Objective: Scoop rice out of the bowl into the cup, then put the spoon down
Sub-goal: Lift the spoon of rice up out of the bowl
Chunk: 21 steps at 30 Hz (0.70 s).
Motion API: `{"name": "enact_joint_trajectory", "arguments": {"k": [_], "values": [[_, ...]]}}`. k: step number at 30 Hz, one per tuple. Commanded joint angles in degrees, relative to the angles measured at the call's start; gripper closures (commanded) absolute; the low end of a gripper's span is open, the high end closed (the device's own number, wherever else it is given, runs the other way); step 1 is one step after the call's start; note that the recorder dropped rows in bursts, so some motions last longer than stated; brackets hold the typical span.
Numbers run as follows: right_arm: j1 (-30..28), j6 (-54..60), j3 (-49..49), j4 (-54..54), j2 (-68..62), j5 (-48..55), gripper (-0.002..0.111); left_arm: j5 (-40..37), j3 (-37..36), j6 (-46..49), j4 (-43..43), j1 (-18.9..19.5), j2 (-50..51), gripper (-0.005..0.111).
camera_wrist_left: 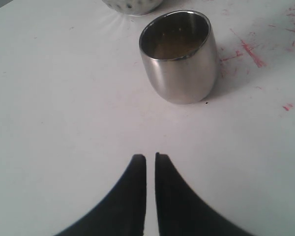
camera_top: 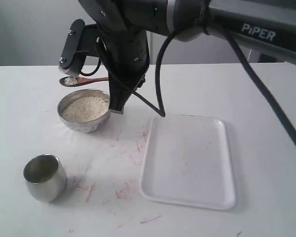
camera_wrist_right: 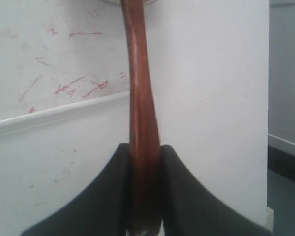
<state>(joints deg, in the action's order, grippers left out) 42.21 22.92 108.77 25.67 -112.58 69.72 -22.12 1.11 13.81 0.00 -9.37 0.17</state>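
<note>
The table (camera_top: 266,123) is my biggest worry: a wide stretch of bare white top lies between the two vessels, and whatever falls there is lost to the task. The white tray (camera_top: 187,163) sits to the right, away from my route, so it would catch nothing.

The bowl (camera_top: 86,126) stands well apart from the cup (camera_top: 45,177). I judge that the carry is where trouble starts, because any jerk or tilt on the way sheds grains. The cup's mouth is narrow and its belly rounded. If I come in low, I may clip the rim and rock or shove it. If I pour from too high, grains will bounce off the steel.

My left gripper (camera_wrist_left: 150,157) hangs near the cup with its jaws almost together and nothing between them, so nothing steadies the cup.

My right gripper (camera_wrist_right: 143,145) is clenched on the handle of the spoon (camera_top: 91,79), which hovers above the bowl's far rim. The handle is slim and smooth, and it could twist in that pinch and roll the load out sideways.

The rice (camera_top: 70,81) sits as a small loose heap in the spoon, above the mass in the bowl. Nothing holds those grains, so a fast swing or a hard stop could slide them over the edge.
</note>
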Motion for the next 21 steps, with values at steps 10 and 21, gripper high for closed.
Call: {"name": "enact_joint_trajectory", "arguments": {"k": [10,21], "values": [[7.93,2.48,-0.27,2.36,3.52,0.24,0.108,-1.91,-0.53,-0.33,0.00,-0.12,-0.17,0.092],[8.39,2.48,-3.98,3.12,8.16,0.24,0.108,-1.91,-0.53,-0.33,0.00,-0.12,-0.17,0.092]]}}
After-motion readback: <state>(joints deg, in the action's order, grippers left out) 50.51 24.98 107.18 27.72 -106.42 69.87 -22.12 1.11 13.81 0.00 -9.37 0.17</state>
